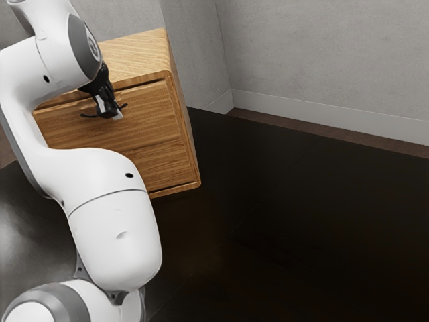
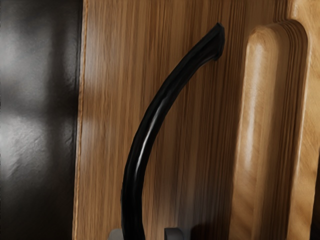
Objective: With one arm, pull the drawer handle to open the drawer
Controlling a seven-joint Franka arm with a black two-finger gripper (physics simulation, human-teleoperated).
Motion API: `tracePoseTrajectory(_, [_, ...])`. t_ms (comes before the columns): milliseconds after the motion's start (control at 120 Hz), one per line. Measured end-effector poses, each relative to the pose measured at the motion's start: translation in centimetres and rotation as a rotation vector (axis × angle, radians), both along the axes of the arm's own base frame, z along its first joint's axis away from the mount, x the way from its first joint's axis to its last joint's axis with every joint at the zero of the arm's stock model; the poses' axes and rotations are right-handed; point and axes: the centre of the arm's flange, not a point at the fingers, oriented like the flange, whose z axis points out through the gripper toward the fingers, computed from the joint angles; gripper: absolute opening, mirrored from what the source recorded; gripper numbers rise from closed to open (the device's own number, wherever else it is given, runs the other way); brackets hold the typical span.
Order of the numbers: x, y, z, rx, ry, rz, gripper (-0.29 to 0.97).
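A wooden cabinet (image 1: 154,168) stands on the dark floor, with two drawer fronts one above the other. The upper drawer front (image 1: 144,111) carries a curved black handle (image 1: 87,115), which runs as a glossy arc (image 2: 150,130) across the wood grain in the wrist view. My black gripper (image 1: 108,109) sits at the middle of that handle, shut on it. Two grey fingertips (image 2: 115,234) flank the bar just under my hand. The upper front appears to stand a little forward of the cabinet body.
The white arm (image 1: 100,201) comes in from the exterior view's left and covers the cabinet's left part. Dark floor (image 1: 301,221) spreads to the right. Grey walls with a white baseboard (image 1: 322,111) close the back.
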Motion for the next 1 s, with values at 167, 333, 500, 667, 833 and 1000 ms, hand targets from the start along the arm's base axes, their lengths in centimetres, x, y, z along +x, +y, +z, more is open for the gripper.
tracePoseTrajectory(167, [-0.4,-0.3,0.0,-0.009,-0.002,0.001,0.07])
tracePoseTrajectory(333, [-1.1,-0.2,-0.3,-0.023,0.003,0.011,0.07])
tracePoseTrajectory(500, [-2.2,0.1,-0.2,-0.027,0.009,0.033,0.07])
tracePoseTrajectory(667, [-2.6,-0.2,-0.1,-0.028,0.011,0.032,0.07])
tracePoseTrajectory(833, [-2.6,-0.6,0.0,-0.026,0.013,0.025,0.07])
tracePoseTrajectory(1000, [-3.2,-1.6,0.3,-0.021,0.007,0.024,0.07])
